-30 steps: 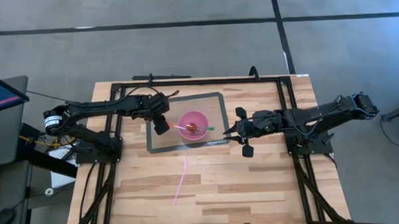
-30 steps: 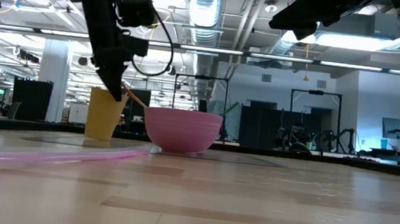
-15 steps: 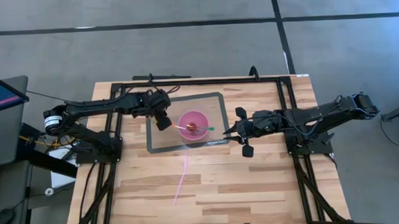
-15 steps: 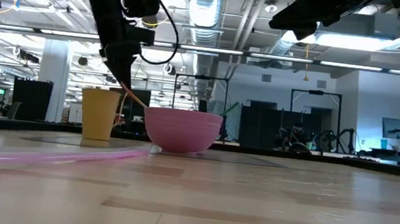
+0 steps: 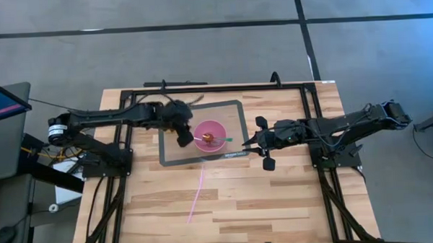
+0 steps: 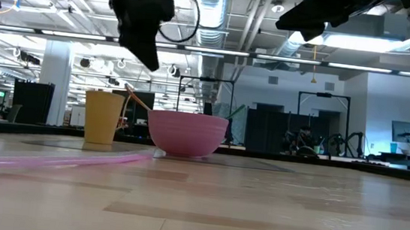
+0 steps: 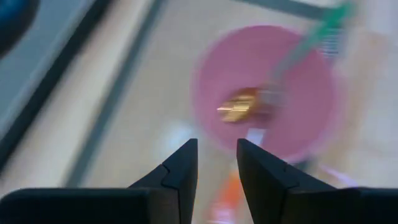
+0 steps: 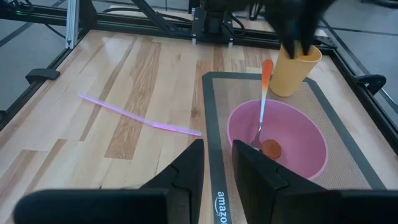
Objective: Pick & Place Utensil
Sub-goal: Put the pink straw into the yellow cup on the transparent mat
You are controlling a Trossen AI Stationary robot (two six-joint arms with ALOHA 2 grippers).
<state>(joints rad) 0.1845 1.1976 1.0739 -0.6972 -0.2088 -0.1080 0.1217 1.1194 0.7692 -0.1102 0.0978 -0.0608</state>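
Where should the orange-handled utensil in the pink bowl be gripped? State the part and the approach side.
Grip the orange handle, which rises clear of the rim of the pink bowl toward the yellow cup; the head lies low inside the bowl. Come from above on the cup side, likely with the left gripper, which hovers nearest.

A grey floor (image 5: 199,50) crossed by dark seam lines surrounds the wooden table (image 5: 277,199). A monitor (image 5: 3,107) stands at the left. Beyond the table, a large hall holds ceiling ducts (image 6: 222,11), bright strip lights (image 6: 363,43), white columns (image 6: 54,78) and dark racks (image 6: 33,98).
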